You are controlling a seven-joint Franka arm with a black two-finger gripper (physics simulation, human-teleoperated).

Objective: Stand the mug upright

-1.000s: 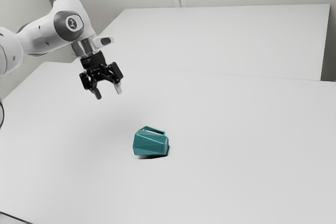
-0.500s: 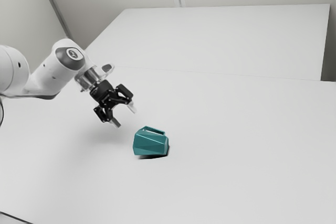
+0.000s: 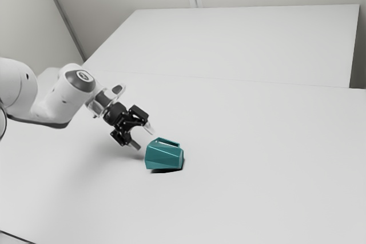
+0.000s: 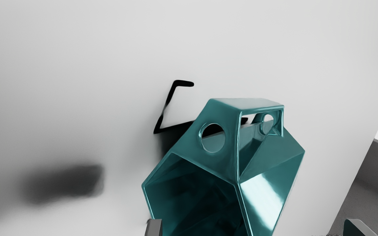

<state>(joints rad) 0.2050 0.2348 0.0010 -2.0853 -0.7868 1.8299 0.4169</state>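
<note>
Found the faceted, glossy teal mug (image 3: 164, 155) lying on its side on the smooth white table (image 3: 257, 158), handle (image 4: 248, 103) uppermost, mouth (image 4: 195, 196) toward the black two-finger gripper (image 3: 143, 136). Held nothing, with fingers (image 3: 135, 145) spread open near the mug. Judged the goal unmet, with gripping, turning base-down and letting go left to do.

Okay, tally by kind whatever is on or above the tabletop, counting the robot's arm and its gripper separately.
Teal faceted mug: 1
Franka arm: 1
Black two-finger gripper: 1
Total: 3
</note>
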